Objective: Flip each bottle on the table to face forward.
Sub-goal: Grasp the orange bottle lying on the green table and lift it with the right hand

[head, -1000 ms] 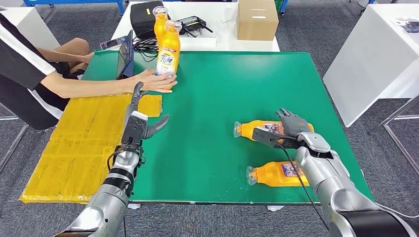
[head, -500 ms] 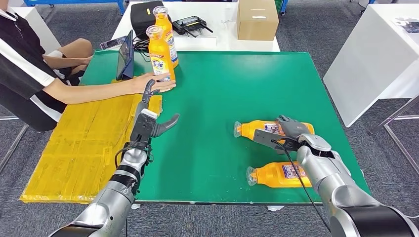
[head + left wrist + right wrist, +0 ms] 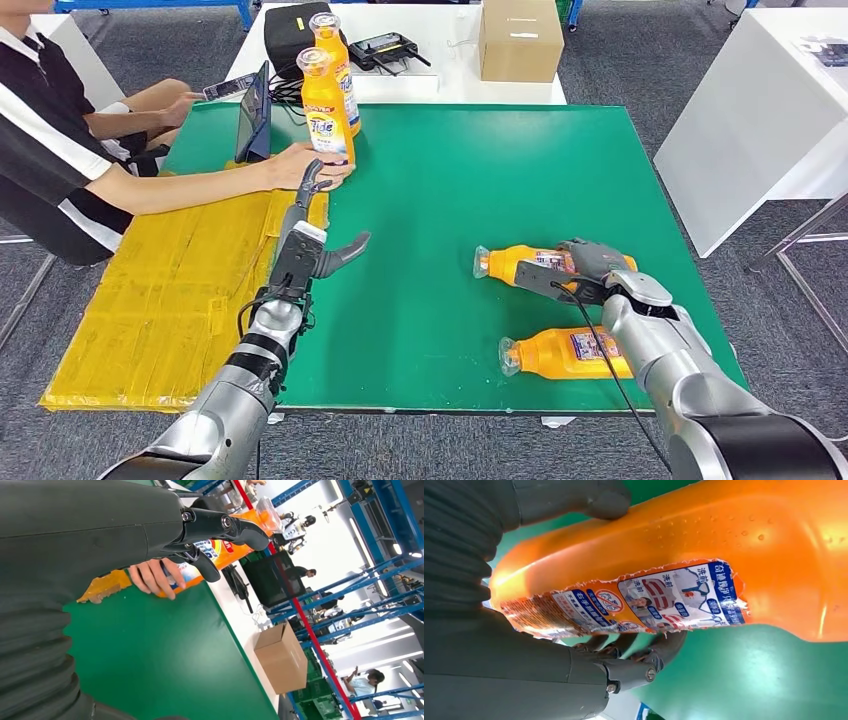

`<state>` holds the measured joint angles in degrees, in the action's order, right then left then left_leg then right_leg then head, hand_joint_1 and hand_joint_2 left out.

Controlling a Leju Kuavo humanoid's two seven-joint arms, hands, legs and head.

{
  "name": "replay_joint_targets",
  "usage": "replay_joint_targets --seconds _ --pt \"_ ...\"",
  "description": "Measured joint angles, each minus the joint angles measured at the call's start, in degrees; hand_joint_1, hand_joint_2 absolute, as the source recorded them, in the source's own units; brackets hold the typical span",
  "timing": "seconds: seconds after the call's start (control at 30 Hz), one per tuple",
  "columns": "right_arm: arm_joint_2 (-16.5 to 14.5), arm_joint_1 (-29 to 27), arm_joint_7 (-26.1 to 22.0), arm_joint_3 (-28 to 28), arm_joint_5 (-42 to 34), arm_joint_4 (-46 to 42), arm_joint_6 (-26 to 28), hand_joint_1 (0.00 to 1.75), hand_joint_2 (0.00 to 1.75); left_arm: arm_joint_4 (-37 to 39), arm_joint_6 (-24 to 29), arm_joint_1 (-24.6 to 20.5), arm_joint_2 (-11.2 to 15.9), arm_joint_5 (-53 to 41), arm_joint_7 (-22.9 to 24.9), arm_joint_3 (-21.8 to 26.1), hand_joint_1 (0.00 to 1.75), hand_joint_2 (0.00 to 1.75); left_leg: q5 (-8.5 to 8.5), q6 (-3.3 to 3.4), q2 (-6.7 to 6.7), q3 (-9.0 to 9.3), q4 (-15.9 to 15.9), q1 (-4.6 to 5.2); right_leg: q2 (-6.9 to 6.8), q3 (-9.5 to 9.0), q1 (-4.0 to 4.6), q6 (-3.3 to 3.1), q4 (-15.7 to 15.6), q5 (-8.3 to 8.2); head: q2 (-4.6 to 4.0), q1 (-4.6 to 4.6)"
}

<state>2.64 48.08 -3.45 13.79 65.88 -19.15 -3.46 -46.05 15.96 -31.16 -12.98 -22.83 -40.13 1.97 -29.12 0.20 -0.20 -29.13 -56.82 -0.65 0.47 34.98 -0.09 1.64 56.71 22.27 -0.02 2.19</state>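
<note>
Two orange detergent bottles lie on their sides on the green table point(image 3: 450, 180). My right hand point(image 3: 590, 262) grips the farther lying bottle point(image 3: 520, 262); in the right wrist view my thumb point(image 3: 599, 500) and fingers point(image 3: 649, 652) wrap the bottle point(image 3: 734, 535), with its torn back label point(image 3: 649, 600) facing the camera. The nearer lying bottle point(image 3: 560, 352) rests untouched. Two upright bottles point(image 3: 322, 110) point(image 3: 338, 55) stand at the back left, and a person's hand point(image 3: 310, 165) holds the base of the nearer one. My left hand point(image 3: 308, 240) hovers open just short of that hand.
A person sits at the left with an arm point(image 3: 170, 185) across a yellow mat point(image 3: 180, 290). A dark tablet point(image 3: 252, 115) stands at the table's back left. A black bag point(image 3: 290, 35) and a cardboard box point(image 3: 520, 38) sit on the white table behind.
My right hand's fingers have curled down around the farther lying bottle. My left hand has moved slightly right. The person has shifted one upright bottle to the left.
</note>
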Motion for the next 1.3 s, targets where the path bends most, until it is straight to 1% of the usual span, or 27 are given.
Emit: replay_joint_targets --seconds 0.4,0.8,0.83,0.87,0.93,0.97,1.0,1.3 --pt "-0.1 0.43 0.02 0.03 2.4 0.22 -0.89 1.75 1.75 1.11 -0.72 -1.09 -0.01 0.58 -0.01 -0.25 0.0 1.75 0.0 0.0 0.0 0.03 0.0 0.0 0.0 -0.01 0.0 0.0 0.0 0.0 0.0 0.01" --pt "-0.43 0.93 0.02 0.65 3.99 0.51 -2.45 1.73 1.75 1.58 -0.72 -1.21 -0.02 1.3 0.0 -0.33 0.0 1.75 0.0 0.0 0.0 0.06 0.0 0.0 0.01 -0.04 0.0 0.0 0.0 0.0 0.0 -0.01" --pt "-0.44 0.94 0.02 0.68 4.0 0.53 -2.48 1.58 1.75 1.63 -0.72 -1.21 -0.02 1.32 0.0 -0.33 0.0 1.75 0.0 0.0 0.0 0.06 0.0 0.0 0.01 -0.04 0.0 0.0 0.0 0.0 0.0 0.0" --pt "-0.45 0.95 0.02 0.72 4.02 0.54 -2.5 1.21 1.75 1.66 -0.72 -1.22 -0.02 1.33 0.0 -0.34 0.0 1.75 0.0 0.0 0.0 0.07 0.0 0.0 0.01 -0.04 0.0 0.0 0.0 0.0 0.0 0.0" --pt "-0.48 0.97 0.02 0.86 4.1 0.57 -2.67 0.35 1.75 1.68 -0.73 -1.22 -0.02 1.37 0.0 -0.36 0.0 1.75 0.0 0.0 0.0 0.08 0.0 0.0 0.01 -0.05 0.0 0.0 0.0 0.0 0.0 0.01" --pt "-0.49 0.97 0.02 0.97 4.18 0.58 -2.83 0.06 1.75 1.68 -0.73 -1.22 -0.02 1.4 0.0 -0.38 0.0 1.75 0.0 0.0 0.0 0.09 0.0 0.0 0.01 -0.06 0.0 0.0 0.0 0.0 0.0 0.0" --pt "-0.5 0.94 0.02 1.08 4.25 0.63 -3.04 0.0 1.75 1.68 -0.74 -1.22 -0.02 1.44 0.0 -0.42 0.0 1.75 0.0 0.0 0.01 0.1 0.0 -0.01 0.02 -0.06 0.0 0.0 0.0 0.0 0.0 0.0" --pt "-0.61 -0.22 -0.22 1.57 4.19 1.25 -3.59 0.0 1.75 1.7 -0.72 -1.25 -0.13 1.6 -0.01 -0.84 0.0 1.75 0.0 0.0 0.0 0.1 0.0 -0.01 0.03 -0.06 0.01 0.0 0.0 0.0 0.0 0.01"
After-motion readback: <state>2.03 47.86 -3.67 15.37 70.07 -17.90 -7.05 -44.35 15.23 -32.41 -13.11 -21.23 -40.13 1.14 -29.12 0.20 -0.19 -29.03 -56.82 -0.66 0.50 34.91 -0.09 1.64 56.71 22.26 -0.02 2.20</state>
